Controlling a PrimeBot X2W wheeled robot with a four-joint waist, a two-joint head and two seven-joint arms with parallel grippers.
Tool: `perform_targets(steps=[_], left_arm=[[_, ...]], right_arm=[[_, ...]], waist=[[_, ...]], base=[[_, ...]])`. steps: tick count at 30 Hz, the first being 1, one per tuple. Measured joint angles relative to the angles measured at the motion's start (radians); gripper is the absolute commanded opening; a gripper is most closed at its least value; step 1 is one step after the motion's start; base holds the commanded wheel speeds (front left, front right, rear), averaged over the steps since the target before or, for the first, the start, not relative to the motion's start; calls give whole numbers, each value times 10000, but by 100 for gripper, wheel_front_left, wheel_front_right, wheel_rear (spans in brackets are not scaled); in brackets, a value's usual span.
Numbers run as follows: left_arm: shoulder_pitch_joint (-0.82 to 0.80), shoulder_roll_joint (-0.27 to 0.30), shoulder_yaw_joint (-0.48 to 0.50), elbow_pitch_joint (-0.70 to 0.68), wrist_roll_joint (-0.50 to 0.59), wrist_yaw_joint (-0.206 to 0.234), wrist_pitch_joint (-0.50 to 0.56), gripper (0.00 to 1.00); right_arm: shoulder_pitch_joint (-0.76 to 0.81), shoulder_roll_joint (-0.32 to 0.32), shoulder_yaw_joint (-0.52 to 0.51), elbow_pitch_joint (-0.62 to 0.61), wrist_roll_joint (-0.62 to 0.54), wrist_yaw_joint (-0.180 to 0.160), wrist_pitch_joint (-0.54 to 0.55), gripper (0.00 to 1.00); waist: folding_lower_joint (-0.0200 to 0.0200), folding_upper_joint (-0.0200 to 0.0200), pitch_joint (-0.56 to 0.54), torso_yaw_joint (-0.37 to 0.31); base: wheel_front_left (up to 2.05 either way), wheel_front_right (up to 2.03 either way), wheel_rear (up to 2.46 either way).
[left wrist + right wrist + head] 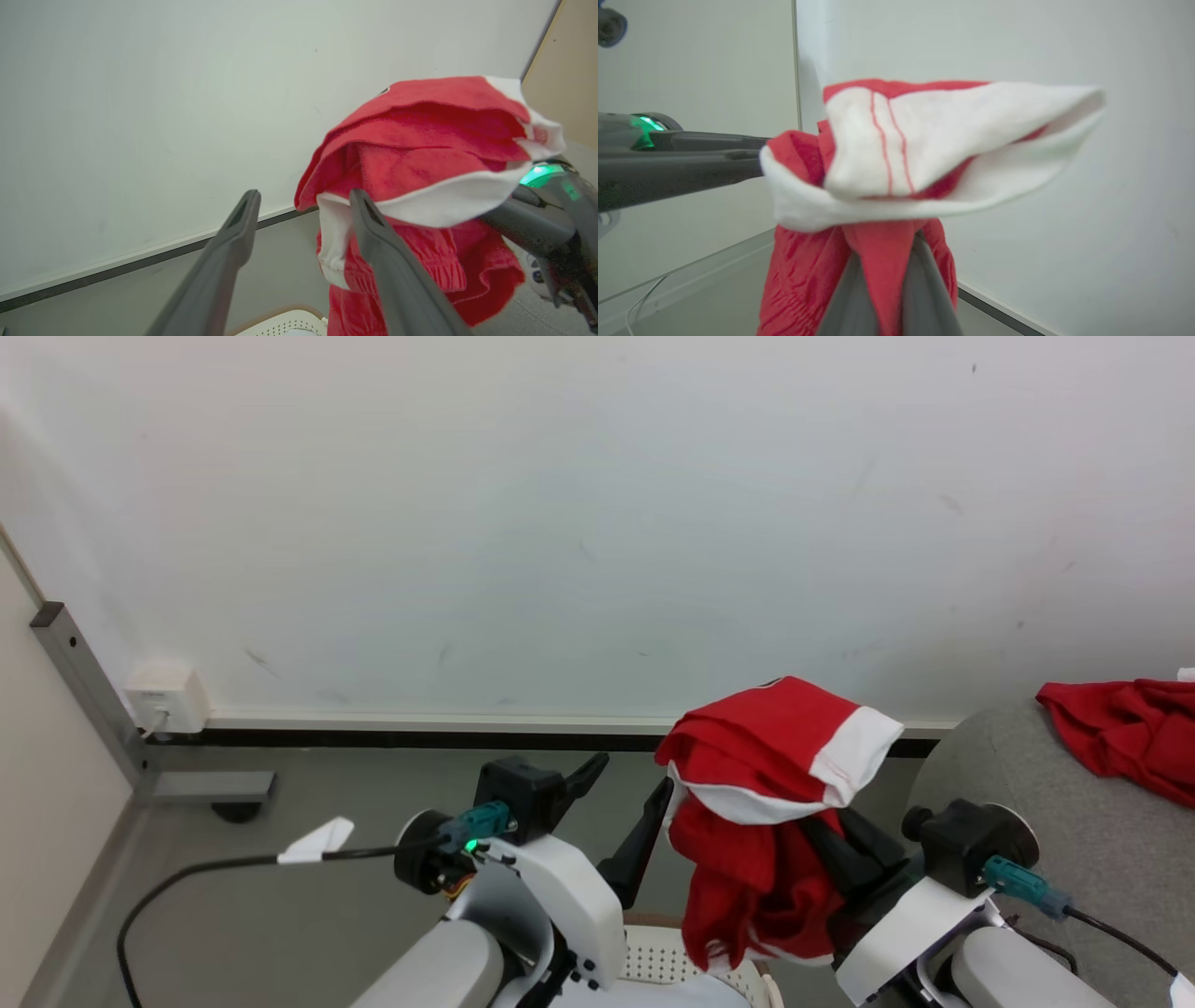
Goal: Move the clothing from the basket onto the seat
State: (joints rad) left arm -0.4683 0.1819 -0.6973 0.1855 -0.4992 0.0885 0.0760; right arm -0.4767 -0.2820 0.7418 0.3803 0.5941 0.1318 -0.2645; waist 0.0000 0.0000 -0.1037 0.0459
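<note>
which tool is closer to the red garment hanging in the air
Right. The right tool is shut on the red garment, with cloth pinched between its fingers. The left tool stands open just beside the garment's white-trimmed edge, holding nothing.

Soft cloth for the clothing (766,775) at the centre of the frame: red, matt, finely creased, with white trim of smoother look and thin red stitching. Same matt red cloth for the second garment (1130,737) at the right edge. Grey upholstery fabric on the seat (1027,821), rough and a little fuzzy. Cream plastic, perforated and slightly shiny, for the basket (663,957) at the bottom. Dark matt plastic on the fingers (233,252) of the left gripper (637,770); glossy white plastic on the arm shells (560,887). Smooth matt paint on the wall (560,523), lightly scuffed. Grey floor (327,793), smooth and dull. Grey metal, as it seems, for the post (84,681) at the left.
</note>
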Motion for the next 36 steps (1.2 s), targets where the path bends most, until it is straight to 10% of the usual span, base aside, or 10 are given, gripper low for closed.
perform_targets(steps=[19,36], left_arm=[[662,-221,-591,677,140,-366,-1415,100],[463,-780,-1175,840,140,-621,-1755,100]], right_arm=[[780,-943,-1678,-320,161,0,0,0],[765,-1513,-1852,-462,148,0,2,0]], waist=[[0,0,211,-759],[0,0,568,-2748]], base=[[0,0,0],[0,0,0]])
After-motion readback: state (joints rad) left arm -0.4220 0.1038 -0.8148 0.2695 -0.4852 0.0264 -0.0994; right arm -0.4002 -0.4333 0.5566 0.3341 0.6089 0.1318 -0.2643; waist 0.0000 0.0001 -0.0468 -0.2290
